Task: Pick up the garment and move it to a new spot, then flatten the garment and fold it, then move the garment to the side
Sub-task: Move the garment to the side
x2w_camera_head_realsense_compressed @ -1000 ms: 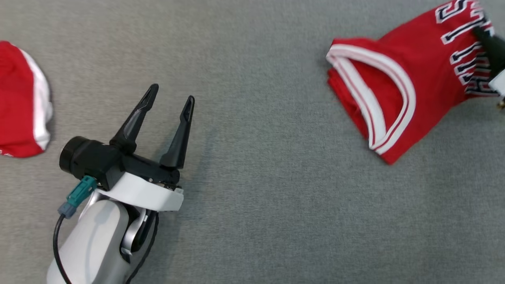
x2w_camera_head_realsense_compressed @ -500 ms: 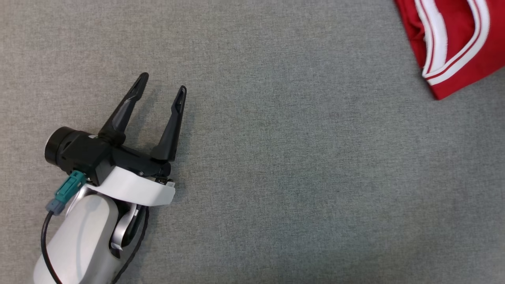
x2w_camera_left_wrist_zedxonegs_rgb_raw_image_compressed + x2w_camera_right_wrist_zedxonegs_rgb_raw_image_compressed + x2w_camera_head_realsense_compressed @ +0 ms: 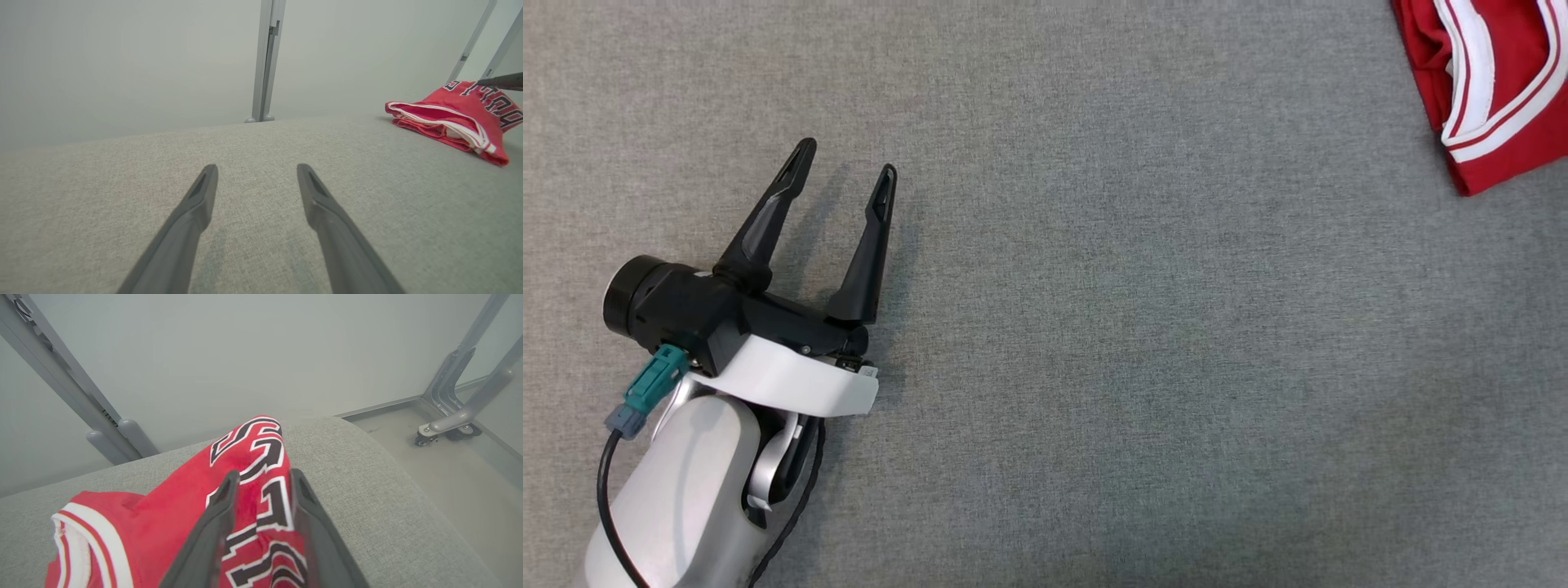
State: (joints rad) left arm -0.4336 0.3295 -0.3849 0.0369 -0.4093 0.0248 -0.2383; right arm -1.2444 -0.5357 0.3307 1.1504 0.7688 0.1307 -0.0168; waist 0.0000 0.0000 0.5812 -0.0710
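Observation:
The garment [image 3: 1503, 82], a red jersey with white and red striped trim, lies bunched at the far right of the grey surface, cut off by the head view's top right corner. In the right wrist view my right gripper [image 3: 264, 473] stands over the garment [image 3: 171, 506], its fingers parted with the black white-edged lettering showing between them. My left gripper [image 3: 846, 157] rests open and empty at the lower left, far from the garment. The left wrist view has the left gripper [image 3: 256, 167] over bare cloth and the garment [image 3: 449, 114] at the far right, raised in a ridge.
The grey fabric surface [image 3: 1094, 327] is bare between the left arm and the garment. Its rounded right edge [image 3: 408, 486] drops to the floor, where a metal frame leg with a caster [image 3: 445, 428] stands. Upright frame posts [image 3: 265, 61] rise behind the surface.
The head camera has moved: the garment has slid to the picture's top right corner and the red shorts at the left have left the frame. The left gripper stays open.

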